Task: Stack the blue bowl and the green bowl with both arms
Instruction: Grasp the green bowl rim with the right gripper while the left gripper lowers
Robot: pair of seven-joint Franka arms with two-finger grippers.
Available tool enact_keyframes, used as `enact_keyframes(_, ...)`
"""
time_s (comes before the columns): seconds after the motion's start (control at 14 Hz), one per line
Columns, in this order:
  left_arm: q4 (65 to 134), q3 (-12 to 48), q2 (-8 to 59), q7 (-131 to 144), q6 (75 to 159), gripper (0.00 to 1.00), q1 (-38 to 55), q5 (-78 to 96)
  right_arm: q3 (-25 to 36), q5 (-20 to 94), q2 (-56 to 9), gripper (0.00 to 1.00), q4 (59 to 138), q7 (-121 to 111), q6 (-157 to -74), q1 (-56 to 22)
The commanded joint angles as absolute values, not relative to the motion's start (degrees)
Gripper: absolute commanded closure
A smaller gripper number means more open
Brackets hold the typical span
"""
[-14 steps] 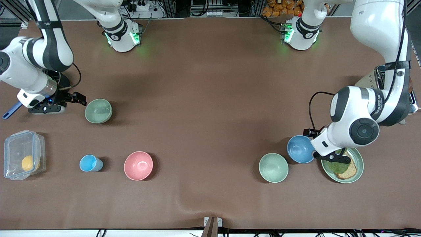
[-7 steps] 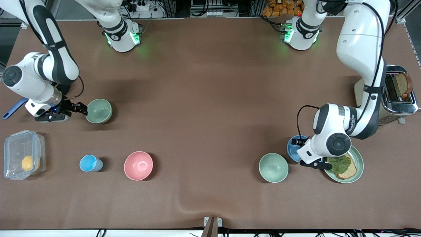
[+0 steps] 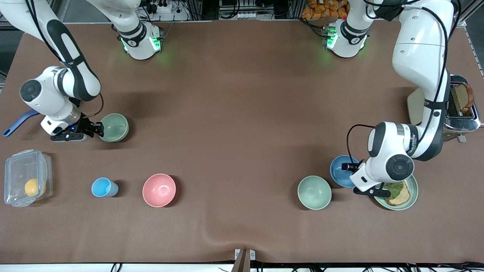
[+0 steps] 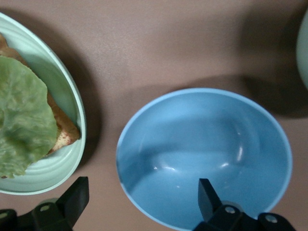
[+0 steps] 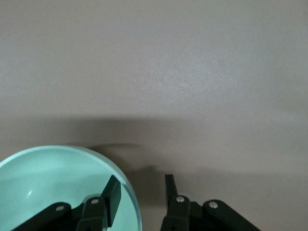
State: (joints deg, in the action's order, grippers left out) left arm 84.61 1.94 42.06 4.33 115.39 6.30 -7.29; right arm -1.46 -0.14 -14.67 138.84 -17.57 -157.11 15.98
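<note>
On the table nothing is stacked yet: the right gripper (image 5: 139, 195) is still closing its half-open fingers around the green bowl's (image 3: 114, 127) rim, while the wide-open left gripper (image 4: 142, 202) straddles the blue bowl's (image 4: 204, 154) rim, holding nothing.

High front view facing robots, two close downward wrist views

Blue bowl (image 4: 202, 154): smooth plastic, faint sheen. Green bowl (image 3: 114, 127): matt plastic. Surface (image 3: 242, 132): brown matt cloth-like cover. Toaster (image 3: 459, 109): shiny metal.
</note>
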Motion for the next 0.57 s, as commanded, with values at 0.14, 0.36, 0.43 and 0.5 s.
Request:
enact_keyframes(0.14,83.67,2.29,45.43,2.99,119.60,0.00,4.40,-2.57,-2.37,-0.53,-14.15,1.00,138.96,-17.32,-156.29,16.26)
enact_keyframes(0.36,83.76,2.20,45.53,3.16,120.41,1.00,4.75,-2.37,-4.56,-0.09,-12.05,1.00,134.58,-11.11,-143.84,15.47)
enact_keyframes(0.43,83.76,2.11,45.44,3.08,120.41,1.00,4.75,-2.55,-5.35,-0.09,-11.00,1.00,132.82,-7.42,-139.35,14.51)
enact_keyframes(0.5,83.67,2.11,45.35,3.16,120.41,1.00,4.75,-2.55,-5.71,-0.09,-10.12,1.00,131.50,-4.34,-135.65,13.28)
